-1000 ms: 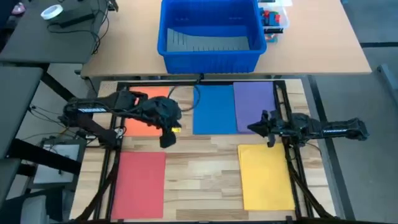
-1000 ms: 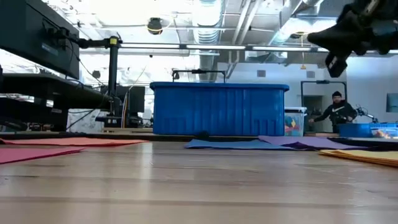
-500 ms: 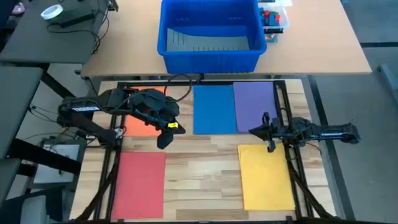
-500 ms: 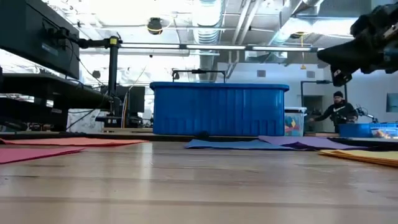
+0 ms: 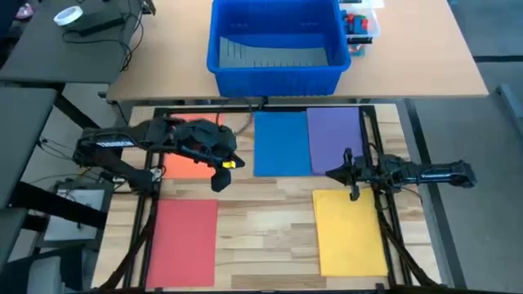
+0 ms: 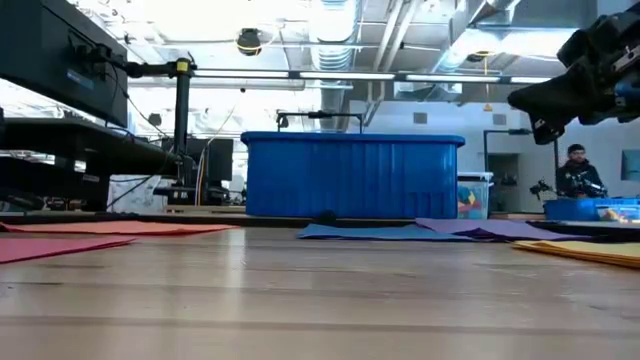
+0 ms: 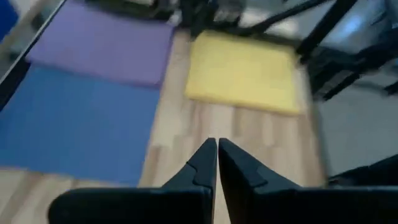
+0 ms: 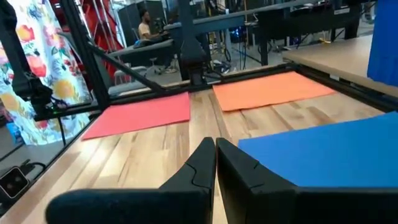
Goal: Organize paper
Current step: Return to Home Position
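Across the wooden table [image 5: 261, 216], read from above as a clock face with 12 toward the blue bin [image 5: 274, 79], we find 5 colours of paper laid out.

At 7 lies the red paper [image 5: 184, 242], square to the table edge. At 10 is the orange paper [image 5: 184, 168], partly hidden under the left arm. The left gripper [image 7: 217, 144] hangs above bare wood just off the orange paper's 4 o'clock corner. Its jaws are pressed together on nothing, and its nose is aimed toward 4.

At 12 sits the blue paper [image 5: 280, 143], its long edge meeting the purple paper [image 5: 335, 137] at 1. The right gripper [image 8: 215, 144] hovers over the purple paper's 6 o'clock edge, with the yellow paper [image 5: 350, 231] beyond at 5. Its jaws are likewise closed tight and empty, pointing toward 9.

We judge the sorting done, with only the withdrawal to rest remaining. To do it well, we would raise each gripper before pulling back, so that no finger or cable skims a top sheet and skews it. The left arm should retreat toward 9 and the right toward 3, each slowly enough not to waft loose sheets. Closed jaws look wise, since they leave nothing to snag a corner. The orange paper seems most at risk to us, because the left arm crosses above it.
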You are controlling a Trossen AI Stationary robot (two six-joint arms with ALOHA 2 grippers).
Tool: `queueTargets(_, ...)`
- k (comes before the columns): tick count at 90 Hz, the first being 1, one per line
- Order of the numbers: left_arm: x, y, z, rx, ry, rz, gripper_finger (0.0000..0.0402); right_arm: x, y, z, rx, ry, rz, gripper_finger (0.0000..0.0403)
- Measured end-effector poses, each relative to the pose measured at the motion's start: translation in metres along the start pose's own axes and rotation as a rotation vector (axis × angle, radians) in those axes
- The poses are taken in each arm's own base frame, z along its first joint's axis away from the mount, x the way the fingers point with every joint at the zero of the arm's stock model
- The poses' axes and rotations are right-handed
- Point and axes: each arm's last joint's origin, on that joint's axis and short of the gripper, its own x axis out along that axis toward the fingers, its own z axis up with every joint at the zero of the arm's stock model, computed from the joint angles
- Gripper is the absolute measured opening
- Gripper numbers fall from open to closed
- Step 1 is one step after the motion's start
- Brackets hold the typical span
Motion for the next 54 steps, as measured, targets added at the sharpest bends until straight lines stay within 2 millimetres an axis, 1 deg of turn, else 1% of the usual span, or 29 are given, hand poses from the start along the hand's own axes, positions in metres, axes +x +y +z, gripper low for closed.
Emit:
queueTargets(10, 0.022, 0.001, -0.03, 0.03, 0.02, -0.014, 0.0, 0.0, 0.0, 0.0, 0.001, -0.003, 0.0, 0.0006)
queueTargets(23, 0.034, 0.011, -0.072, 0.014, -0.08, -0.028, 0.0, 0.0, 0.0, 0.0, 0.001, -0.003, 0.0, 0.0006)
queueTargets(32, 0.029, 0.017, -0.105, 0.019, -0.123, -0.045, 0.0, 0.0, 0.0, 0.0, 0.001, -0.004, 0.0, 0.0006)
queueTargets(54, 0.011, 0.031, -0.177, -0.015, -0.265, -0.092, 0.0, 0.0, 0.0, 0.0, 0.001, -0.005, -0.001, 0.0006)
